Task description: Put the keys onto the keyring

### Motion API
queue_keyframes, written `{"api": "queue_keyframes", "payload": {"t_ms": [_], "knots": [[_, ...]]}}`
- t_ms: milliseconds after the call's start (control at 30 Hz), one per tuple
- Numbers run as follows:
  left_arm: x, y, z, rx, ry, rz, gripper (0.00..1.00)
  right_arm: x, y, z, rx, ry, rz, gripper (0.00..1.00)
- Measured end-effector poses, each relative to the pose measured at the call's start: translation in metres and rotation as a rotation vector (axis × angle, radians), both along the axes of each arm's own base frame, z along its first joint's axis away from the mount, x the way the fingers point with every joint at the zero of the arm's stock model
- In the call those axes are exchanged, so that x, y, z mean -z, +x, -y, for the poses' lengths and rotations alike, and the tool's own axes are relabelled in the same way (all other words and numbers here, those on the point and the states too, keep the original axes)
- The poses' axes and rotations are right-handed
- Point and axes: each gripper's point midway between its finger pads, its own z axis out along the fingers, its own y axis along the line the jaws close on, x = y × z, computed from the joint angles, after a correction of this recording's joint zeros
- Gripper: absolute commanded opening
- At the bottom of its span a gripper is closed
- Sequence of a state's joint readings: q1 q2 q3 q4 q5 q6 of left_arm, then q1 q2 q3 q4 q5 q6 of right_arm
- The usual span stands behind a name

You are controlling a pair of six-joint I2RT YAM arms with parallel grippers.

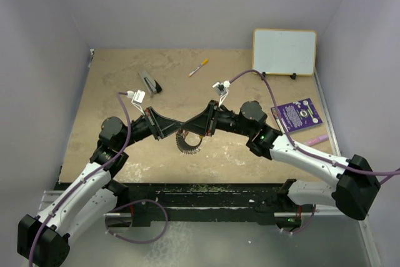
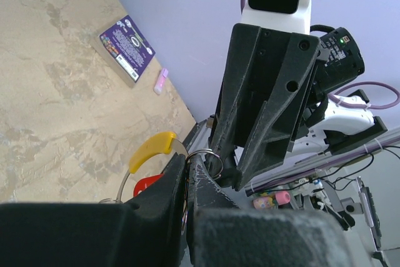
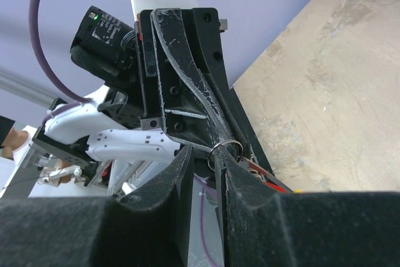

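Over the middle of the table my two grippers meet tip to tip. The keyring (image 1: 187,143), a wire ring strung with silver pieces, hangs just below them. My left gripper (image 1: 178,125) (image 2: 187,162) is shut, pinching a small silver split ring (image 2: 203,151) that pokes out above its tips. The keyring's yellow arc (image 2: 152,150) runs into the same seam, and the keys' red tag (image 2: 145,184) shows beside the left finger; the keys themselves are hidden. My right gripper (image 1: 192,124) (image 3: 206,154) stands open with a narrow gap, and the split ring (image 3: 226,141) rests against one fingertip.
A whiteboard (image 1: 284,52) leans at the back right. A purple booklet (image 1: 299,114) and a pink object (image 1: 312,141) lie at the right. A yellow-tipped marker (image 1: 199,67) and a grey-black tool (image 1: 150,82) lie further back.
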State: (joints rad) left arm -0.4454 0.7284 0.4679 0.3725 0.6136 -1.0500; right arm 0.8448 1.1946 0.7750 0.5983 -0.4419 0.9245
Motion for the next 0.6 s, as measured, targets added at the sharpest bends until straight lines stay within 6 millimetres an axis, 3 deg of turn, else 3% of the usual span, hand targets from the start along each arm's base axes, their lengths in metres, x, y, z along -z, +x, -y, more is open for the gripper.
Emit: {"api": "queue_keyframes", "payload": {"t_ms": [200,433,600], "knots": [[0.0007,-0.0001,0.0001,0.002,0.007,0.01,0.04,0.0043,0.0007,-0.0053,-0.022,0.005,-0.007,0.01],[0.0004,-0.0001,0.0001,0.003,0.014,0.022,0.05,0.0047,0.0014,-0.0078,-0.041,0.019,-0.022,0.0],[-0.0065,-0.0003,0.0,0.006,0.03,0.086,0.13,-0.0028,0.0032,-0.0065,-0.038,0.068,-0.042,0.0]]}}
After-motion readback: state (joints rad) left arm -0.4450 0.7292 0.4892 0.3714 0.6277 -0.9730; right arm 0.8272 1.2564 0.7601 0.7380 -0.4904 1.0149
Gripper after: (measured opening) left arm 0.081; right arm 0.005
